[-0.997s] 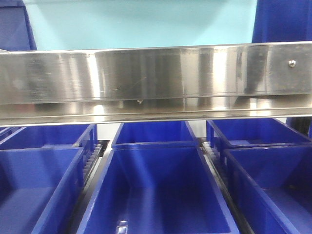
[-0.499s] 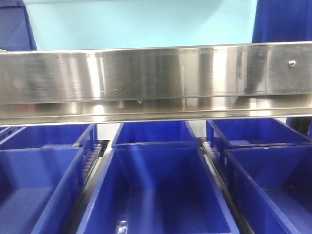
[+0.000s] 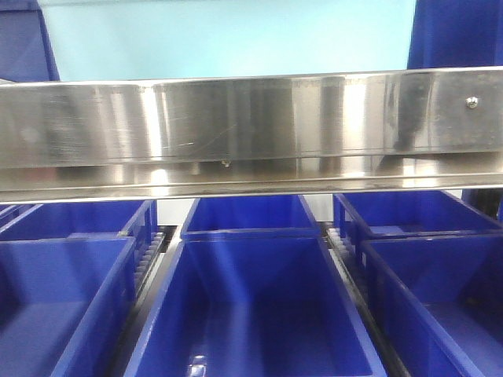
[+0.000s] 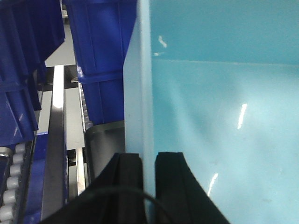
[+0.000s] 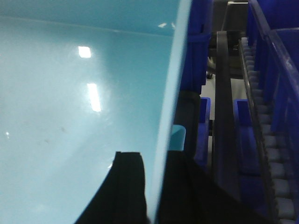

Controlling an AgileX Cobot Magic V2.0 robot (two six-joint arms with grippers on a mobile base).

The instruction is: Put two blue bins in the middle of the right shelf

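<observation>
One pale sky-blue bin [image 3: 228, 39] fills the top of the front view, just above the right shelf middle's shiny steel front rail [image 3: 251, 126]; the rail hides its bottom, so I cannot tell whether it rests on the shelf. In the left wrist view my left gripper [image 4: 148, 163] is shut on the bin's left wall [image 4: 140, 93], one black finger on each side. In the right wrist view my right gripper [image 5: 154, 186] is shut on the bin's right rim [image 5: 170, 107], and the bin's smooth inside [image 5: 84, 116] spreads to the left. I see no second pale bin clearly.
Dark royal-blue bins [image 3: 251, 306] stand in rows on roller tracks [image 3: 149, 255] below the rail. More dark blue bins [image 4: 100, 51] sit close to the pale bin's left side, and others [image 5: 275, 60] to its right beside a roller track [image 5: 261, 121]. A small screw [image 3: 471, 101] marks the rail's right end.
</observation>
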